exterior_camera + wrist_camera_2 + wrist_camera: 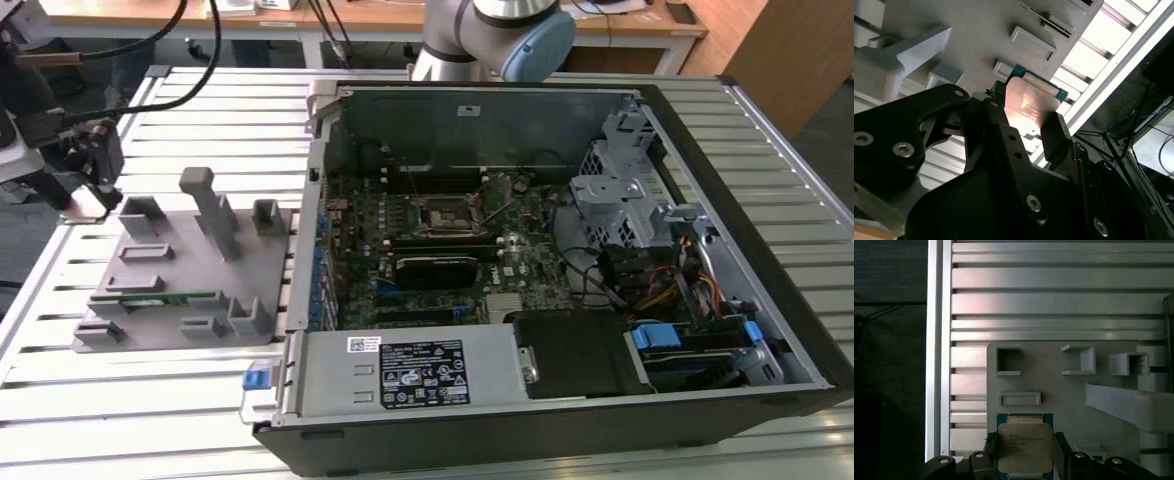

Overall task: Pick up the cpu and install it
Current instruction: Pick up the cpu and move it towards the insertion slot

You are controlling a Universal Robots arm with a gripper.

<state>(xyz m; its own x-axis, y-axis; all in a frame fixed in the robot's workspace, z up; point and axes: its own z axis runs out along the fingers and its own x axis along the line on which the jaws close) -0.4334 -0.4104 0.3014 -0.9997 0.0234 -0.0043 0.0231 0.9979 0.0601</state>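
At the far left of the exterior view, the gripper (84, 195) hangs over the upper-left corner of a gray parts fixture (160, 270) on the slatted aluminium table (200, 400). In the first wrist view the cpu (1025, 447) sits flat, metal top up, between the two fingers (991, 446), which are drawn in to the chip's width and appear to press on two opposite edges. The chip is near-square, so it has no real long axis. A green memory stick (150, 297) lies in a slot at the fixture's lower left, and the other pockets look empty. Well off to the exterior view's right, the open computer case (787, 300) holds the motherboard (400, 200), with its cpu socket (447, 213) bare near frame centre.
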